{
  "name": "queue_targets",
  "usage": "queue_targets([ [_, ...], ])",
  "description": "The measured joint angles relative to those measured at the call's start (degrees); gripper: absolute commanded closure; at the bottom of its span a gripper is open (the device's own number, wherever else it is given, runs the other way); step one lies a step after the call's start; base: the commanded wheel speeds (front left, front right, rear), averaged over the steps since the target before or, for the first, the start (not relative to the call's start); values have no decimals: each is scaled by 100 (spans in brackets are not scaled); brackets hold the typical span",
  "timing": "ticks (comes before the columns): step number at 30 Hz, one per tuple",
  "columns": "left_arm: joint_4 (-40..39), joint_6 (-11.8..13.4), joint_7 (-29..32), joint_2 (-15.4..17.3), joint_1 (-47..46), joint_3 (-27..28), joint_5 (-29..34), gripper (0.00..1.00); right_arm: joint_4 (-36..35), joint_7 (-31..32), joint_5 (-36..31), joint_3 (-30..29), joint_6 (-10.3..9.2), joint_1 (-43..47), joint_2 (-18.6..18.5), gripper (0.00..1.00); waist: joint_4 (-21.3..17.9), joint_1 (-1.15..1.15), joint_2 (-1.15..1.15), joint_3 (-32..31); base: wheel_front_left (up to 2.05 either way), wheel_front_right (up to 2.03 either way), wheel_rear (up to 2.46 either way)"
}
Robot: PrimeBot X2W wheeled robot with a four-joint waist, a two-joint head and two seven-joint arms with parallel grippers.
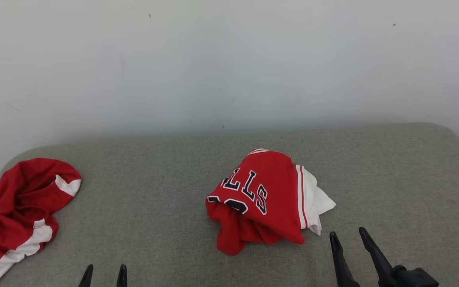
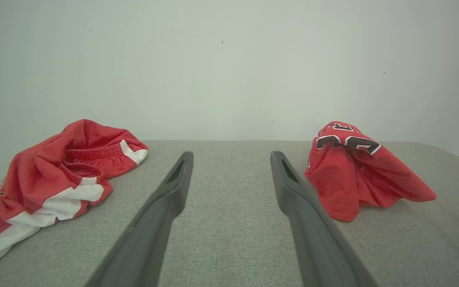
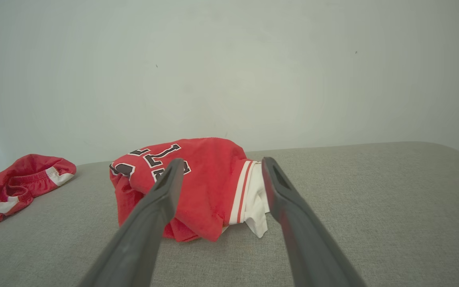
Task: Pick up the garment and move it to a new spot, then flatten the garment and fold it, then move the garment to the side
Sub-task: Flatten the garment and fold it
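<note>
Bunched jersey (image 1: 265, 201) at mid pad (image 1: 153, 191); both grippers wide open, empty.
Head view: right gripper (image 1: 347, 233) just beside it, left gripper (image 1: 106, 267) well apart; a one-layer pinch could drag the heap. Left wrist view: shorts (image 2: 54, 175) invite a wrong pick. Right wrist view: red heap, white trim, lettering creased.

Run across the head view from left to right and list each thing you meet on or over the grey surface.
Crumpled red and white garment → left gripper → bunched red jersey with lettering → right gripper.
</note>
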Motion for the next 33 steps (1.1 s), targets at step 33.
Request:
queue_targets([
  [33,641,-530,-1,-3,-2111,-1365,-125,0,-23,0,-21,-176,0,-228,-58,0,-359,1,0,666,0,0,0],
])
